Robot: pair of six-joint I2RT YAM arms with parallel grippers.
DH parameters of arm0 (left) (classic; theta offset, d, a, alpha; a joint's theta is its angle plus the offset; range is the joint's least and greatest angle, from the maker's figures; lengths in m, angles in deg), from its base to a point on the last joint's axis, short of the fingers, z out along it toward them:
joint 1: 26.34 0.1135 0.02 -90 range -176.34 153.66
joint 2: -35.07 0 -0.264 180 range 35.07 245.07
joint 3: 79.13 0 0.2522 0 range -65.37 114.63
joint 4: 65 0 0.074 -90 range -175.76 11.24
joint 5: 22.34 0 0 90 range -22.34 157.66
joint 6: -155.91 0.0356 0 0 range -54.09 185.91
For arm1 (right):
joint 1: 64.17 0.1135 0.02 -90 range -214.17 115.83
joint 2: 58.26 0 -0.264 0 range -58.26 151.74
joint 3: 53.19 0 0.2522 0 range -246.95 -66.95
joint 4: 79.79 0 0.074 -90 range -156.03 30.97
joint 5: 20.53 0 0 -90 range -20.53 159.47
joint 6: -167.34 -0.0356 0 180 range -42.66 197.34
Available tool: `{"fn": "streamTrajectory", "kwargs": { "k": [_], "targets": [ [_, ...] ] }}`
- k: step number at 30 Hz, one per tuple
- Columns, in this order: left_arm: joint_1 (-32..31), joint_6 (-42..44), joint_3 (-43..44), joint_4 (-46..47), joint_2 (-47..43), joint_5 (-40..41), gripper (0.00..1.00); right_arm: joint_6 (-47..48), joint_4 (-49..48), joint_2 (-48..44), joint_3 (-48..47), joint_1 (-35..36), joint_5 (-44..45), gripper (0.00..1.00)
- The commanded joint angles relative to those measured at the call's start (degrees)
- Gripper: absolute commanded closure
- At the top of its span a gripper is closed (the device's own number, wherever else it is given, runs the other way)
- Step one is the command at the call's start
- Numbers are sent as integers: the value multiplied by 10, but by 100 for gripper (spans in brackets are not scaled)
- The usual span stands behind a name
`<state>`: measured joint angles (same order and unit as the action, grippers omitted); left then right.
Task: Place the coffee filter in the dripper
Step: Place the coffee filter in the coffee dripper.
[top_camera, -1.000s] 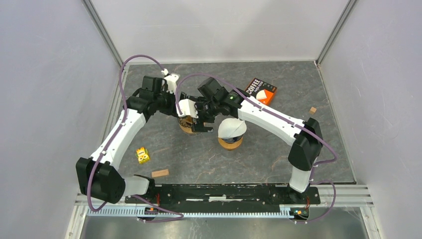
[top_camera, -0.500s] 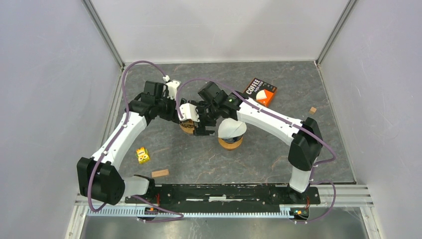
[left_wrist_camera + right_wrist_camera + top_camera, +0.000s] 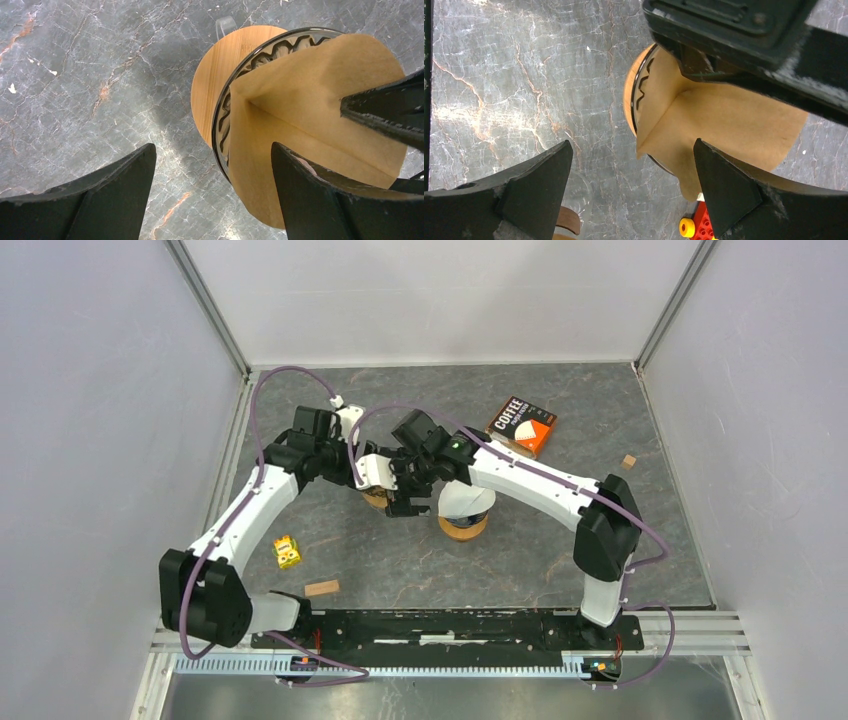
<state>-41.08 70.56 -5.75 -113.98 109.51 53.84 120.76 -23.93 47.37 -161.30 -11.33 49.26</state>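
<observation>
Brown paper coffee filter (image 3: 320, 135) rests in the mouth of the glass dripper (image 3: 223, 112), sharply creased, its rounded edge overhanging the rim. Left gripper (image 3: 210, 150) and right gripper (image 3: 632, 145) both hover over it, fingers spread wide, gripping nothing.

Coffee box (image 3: 521, 426), yellow toy (image 3: 287, 552), wooden block (image 3: 321, 588), small cube (image 3: 628, 461) on marble table (image 3: 400, 560)

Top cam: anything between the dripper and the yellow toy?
Nothing. In the top view, the stretch from the dripper to the yellow toy is bare marble table.
</observation>
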Motion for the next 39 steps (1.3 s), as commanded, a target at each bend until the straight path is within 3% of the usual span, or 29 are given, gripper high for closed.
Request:
{"fn": "streamTrajectory", "kwargs": {
  "k": [1,28,39],
  "targets": [
    [2,3,9,34,12,-10,9,16,-12,13,-17,11,20,2],
    [2,15,-25,69,54,3,9,36,-26,49,2,19,49,2],
    [2,16,8,52,45,1,9,26,-23,32,-24,20,46,2]
  ]
}}
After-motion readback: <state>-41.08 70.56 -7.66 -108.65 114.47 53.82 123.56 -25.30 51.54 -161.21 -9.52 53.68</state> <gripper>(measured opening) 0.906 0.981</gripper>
